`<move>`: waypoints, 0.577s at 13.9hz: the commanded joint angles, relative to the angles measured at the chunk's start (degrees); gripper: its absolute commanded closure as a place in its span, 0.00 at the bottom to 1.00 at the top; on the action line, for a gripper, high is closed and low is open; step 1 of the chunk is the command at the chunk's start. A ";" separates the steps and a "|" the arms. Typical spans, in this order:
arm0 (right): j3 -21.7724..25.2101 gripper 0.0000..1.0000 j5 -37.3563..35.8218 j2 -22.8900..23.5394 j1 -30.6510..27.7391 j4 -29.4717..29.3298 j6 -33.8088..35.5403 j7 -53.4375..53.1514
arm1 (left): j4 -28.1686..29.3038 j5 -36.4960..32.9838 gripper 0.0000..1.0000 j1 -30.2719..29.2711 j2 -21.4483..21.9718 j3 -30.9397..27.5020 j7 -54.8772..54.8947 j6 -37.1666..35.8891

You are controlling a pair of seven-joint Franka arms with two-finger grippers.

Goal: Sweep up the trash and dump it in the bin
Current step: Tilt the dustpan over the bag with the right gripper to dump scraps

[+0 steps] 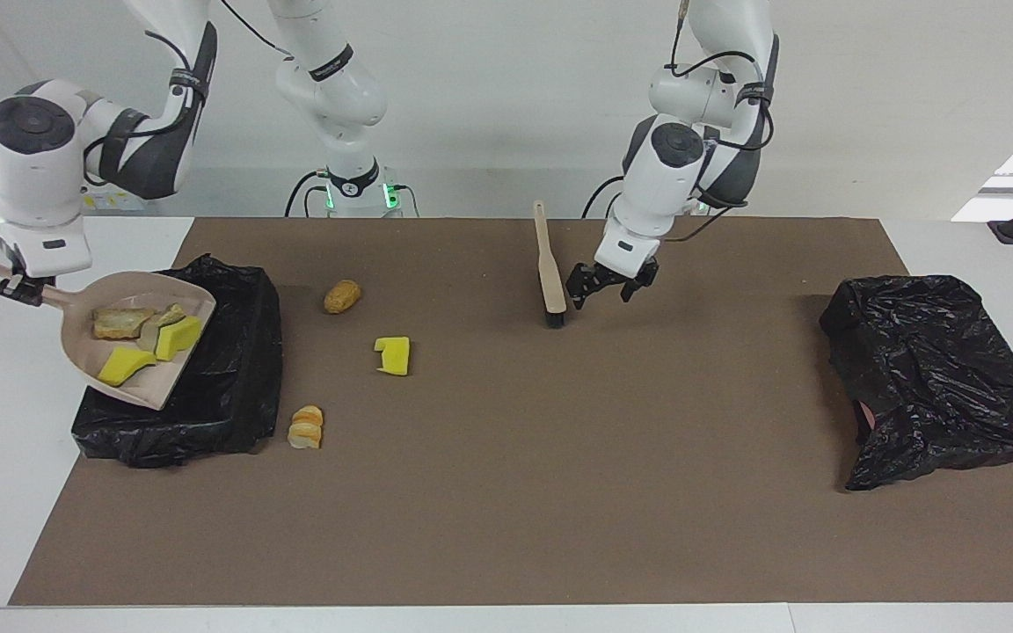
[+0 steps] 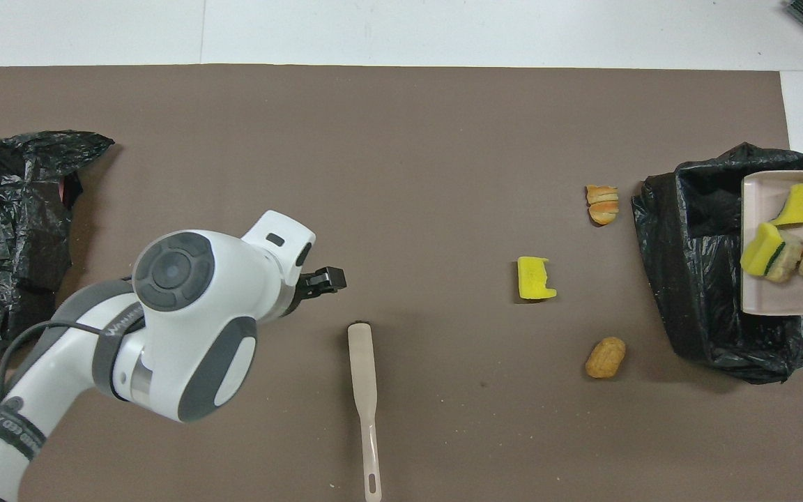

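My right gripper (image 1: 21,286) is shut on the handle of the beige dustpan (image 1: 84,352), held tilted over the open black bin (image 1: 234,369). Two yellow sponge chunks and bread-like pieces lie in the dustpan (image 2: 764,293), over the bin (image 2: 694,279). On the mat beside the bin lie a yellow sponge chunk (image 1: 394,355) (image 2: 535,277), a striped bread piece (image 1: 306,426) (image 2: 602,204) and a brown nugget (image 1: 341,296) (image 2: 605,357). The brush (image 1: 549,272) (image 2: 362,369) lies flat on the mat. My left gripper (image 1: 601,294) hangs open and empty just beside its bristle end.
A second crumpled black bag (image 1: 937,378) (image 2: 11,230) sits at the left arm's end of the brown mat (image 1: 559,492). The left arm's body (image 2: 192,321) covers part of the mat in the overhead view.
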State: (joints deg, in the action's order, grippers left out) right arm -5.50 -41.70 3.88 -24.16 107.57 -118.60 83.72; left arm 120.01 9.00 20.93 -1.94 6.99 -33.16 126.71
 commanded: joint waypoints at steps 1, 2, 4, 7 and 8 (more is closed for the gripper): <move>-0.04 1.00 -8.63 -6.68 3.22 8.34 -1.73 -6.97 | -4.43 -1.09 0.00 -5.88 -1.57 0.57 9.12 -2.35; -0.04 1.00 -11.01 -8.00 4.72 9.67 -1.73 -8.21 | -5.74 -1.53 0.00 -8.16 -1.57 0.57 12.73 -3.91; -0.04 1.00 -13.31 -9.68 6.22 10.90 -0.94 -8.75 | -10.47 -4.33 0.00 -12.03 -1.83 0.57 17.84 -9.35; -0.04 1.00 -18.04 -11.61 7.81 12.93 -0.23 -8.75 | -15.41 -7.33 0.00 -17.57 -2.63 0.48 27.15 -14.20; -0.04 1.00 -19.28 -12.31 7.90 13.19 -0.14 -8.75 | -16.12 -7.42 0.00 -19.42 -2.45 0.48 30.14 -14.74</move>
State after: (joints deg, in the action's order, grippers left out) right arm -5.67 -57.41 -5.74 -16.39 118.15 -118.53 76.15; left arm 107.20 3.08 4.57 -3.13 6.81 -7.80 114.71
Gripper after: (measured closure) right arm 0.687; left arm 0.000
